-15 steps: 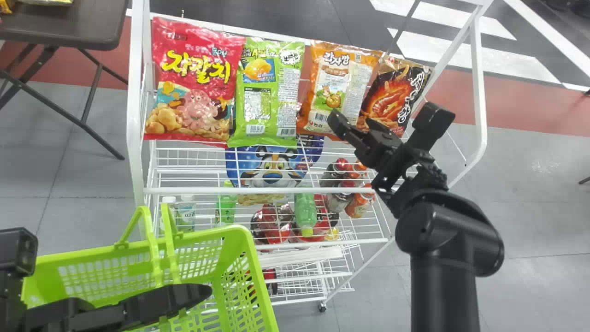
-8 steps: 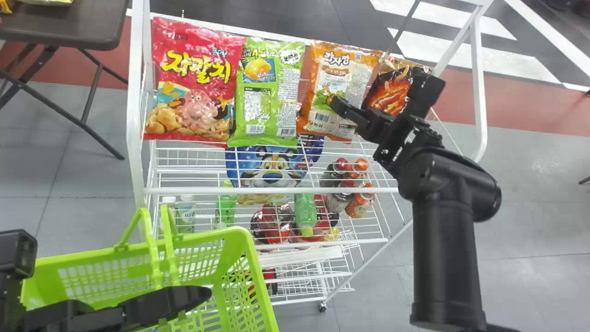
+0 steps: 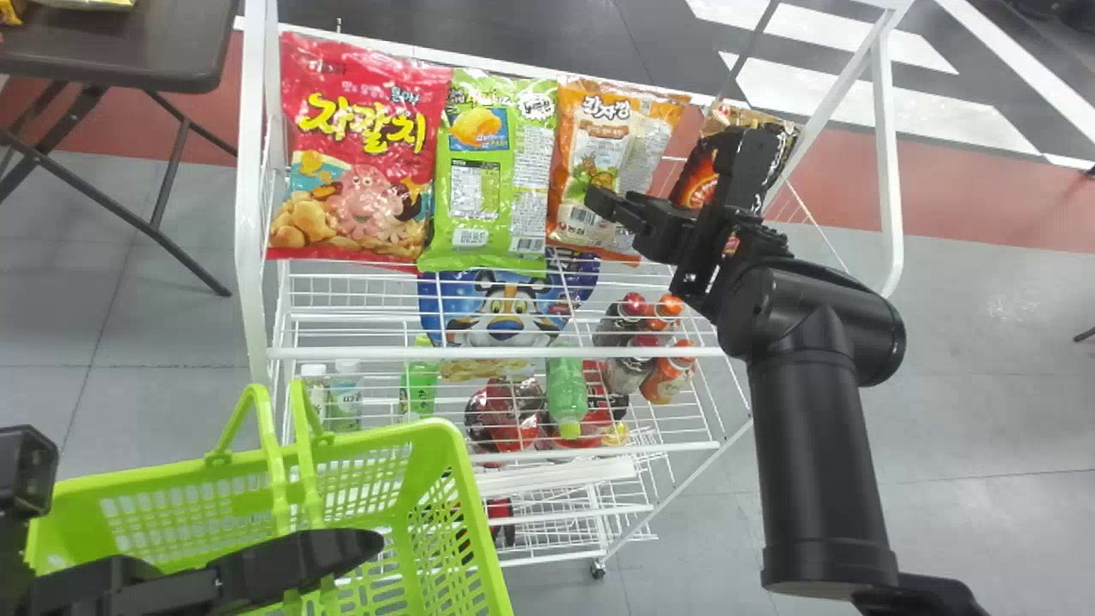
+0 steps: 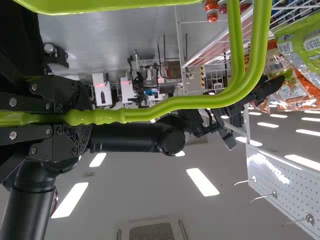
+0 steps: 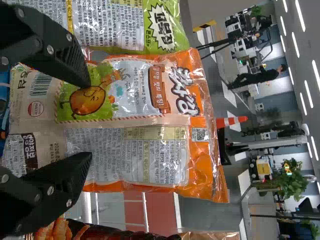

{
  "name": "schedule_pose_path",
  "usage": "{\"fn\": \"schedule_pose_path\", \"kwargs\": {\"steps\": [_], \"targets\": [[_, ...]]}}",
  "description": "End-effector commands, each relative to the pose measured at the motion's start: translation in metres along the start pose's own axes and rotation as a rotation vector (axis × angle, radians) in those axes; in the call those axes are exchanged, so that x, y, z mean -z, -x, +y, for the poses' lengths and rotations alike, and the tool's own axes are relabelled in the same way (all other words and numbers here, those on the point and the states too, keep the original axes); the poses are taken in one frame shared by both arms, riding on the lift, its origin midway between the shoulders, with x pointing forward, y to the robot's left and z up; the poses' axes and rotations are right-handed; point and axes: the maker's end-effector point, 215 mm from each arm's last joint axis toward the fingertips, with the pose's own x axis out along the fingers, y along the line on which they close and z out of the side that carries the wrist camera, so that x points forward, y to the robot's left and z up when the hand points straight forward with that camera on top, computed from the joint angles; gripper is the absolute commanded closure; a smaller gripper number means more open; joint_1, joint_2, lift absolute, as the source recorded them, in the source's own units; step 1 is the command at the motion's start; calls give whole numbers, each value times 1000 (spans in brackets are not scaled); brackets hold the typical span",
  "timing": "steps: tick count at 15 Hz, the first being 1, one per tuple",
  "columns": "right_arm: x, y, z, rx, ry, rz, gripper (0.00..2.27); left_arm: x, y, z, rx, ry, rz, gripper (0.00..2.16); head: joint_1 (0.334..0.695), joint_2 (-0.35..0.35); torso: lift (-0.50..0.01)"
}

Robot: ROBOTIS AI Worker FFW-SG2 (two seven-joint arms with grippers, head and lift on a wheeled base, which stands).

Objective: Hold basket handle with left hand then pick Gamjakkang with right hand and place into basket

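Right wrist view showed the right end effector (image 5: 91, 118) spread across the orange bag (image 5: 150, 155); the adjacent green bag (image 5: 110, 25) risked a double grab. The left end effector (image 4: 90, 117) pinched the handle (image 4: 185, 103).

In the head view, the left jaws (image 3: 359, 547) cover part of the green basket (image 3: 171, 477), whose near side is cut off; the right jaws (image 3: 614, 205) hide a patch of the Gamjakkang bag (image 3: 586, 154), and the right arm (image 3: 813, 411) partly masks the black snack bag (image 3: 697, 180). The packets (image 3: 10, 13) on the dark table (image 3: 128, 51) are too cropped to name
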Motion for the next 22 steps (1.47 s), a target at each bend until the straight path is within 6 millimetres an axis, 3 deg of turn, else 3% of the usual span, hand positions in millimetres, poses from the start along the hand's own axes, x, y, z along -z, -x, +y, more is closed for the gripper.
{"fn": "schedule_pose_path", "kwargs": {"steps": [1,5,8,15,18,22], "targets": [[5,4,-8,24,-4,1,2253,-1,0,1,-1,1,-2,2145,695,-350,-17],[-6,14,-16,60,13,-36,2253,-2,3,0,-1,-1,-4,2145,695,-350,-17],[-4,25,-20,72,21,-47,2253,-3,3,0,-1,-3,-8,2145,695,-350,-17],[-12,88,15,62,102,-77,2253,-2,2,0,1,1,-3,2145,695,-350,-17],[4,114,28,46,89,-3,2256,-1,3,0,3,4,-5,2145,695,-350,-17],[56,180,66,-23,20,227,2256,-2,3,-1,7,4,-7,2145,695,-350,-17]]}}
